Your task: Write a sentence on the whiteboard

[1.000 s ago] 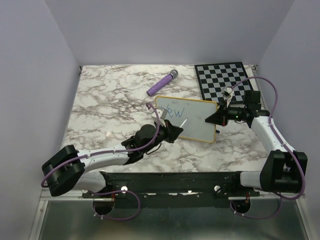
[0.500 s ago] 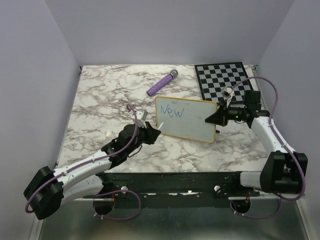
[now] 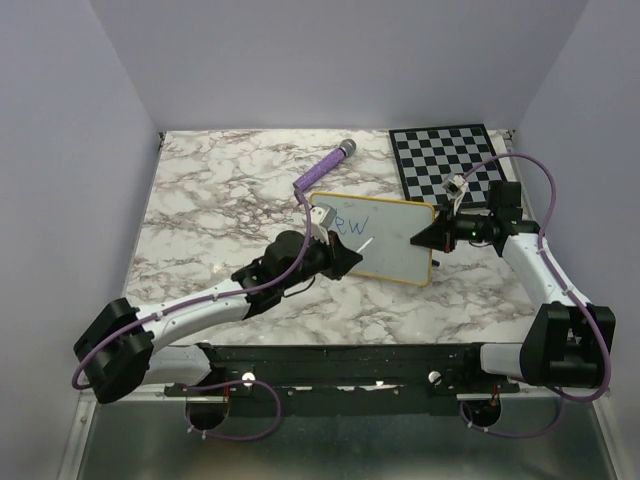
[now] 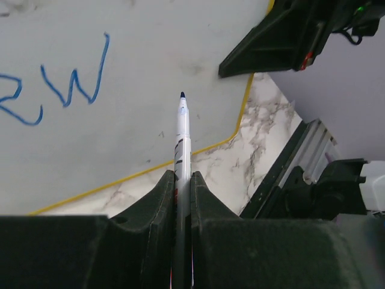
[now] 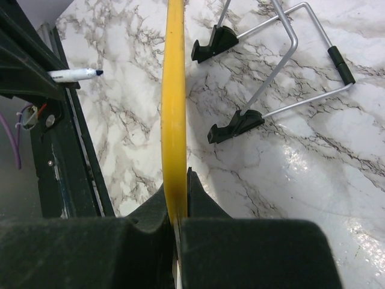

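Whiteboard (image 3: pixel 398 252) sits centre-right in the top view, held above the marble table (image 3: pixel 220 200). Right gripper (image 5: pixel 176 201): jaws narrow, pinching the board's yellow edge. Left gripper (image 4: pixel 182 180): jaws closed on a marker (image 4: pixel 182 132). Marker tip is over blank board, right of the blue lettering (image 4: pixel 69 84). Contact cannot be told.
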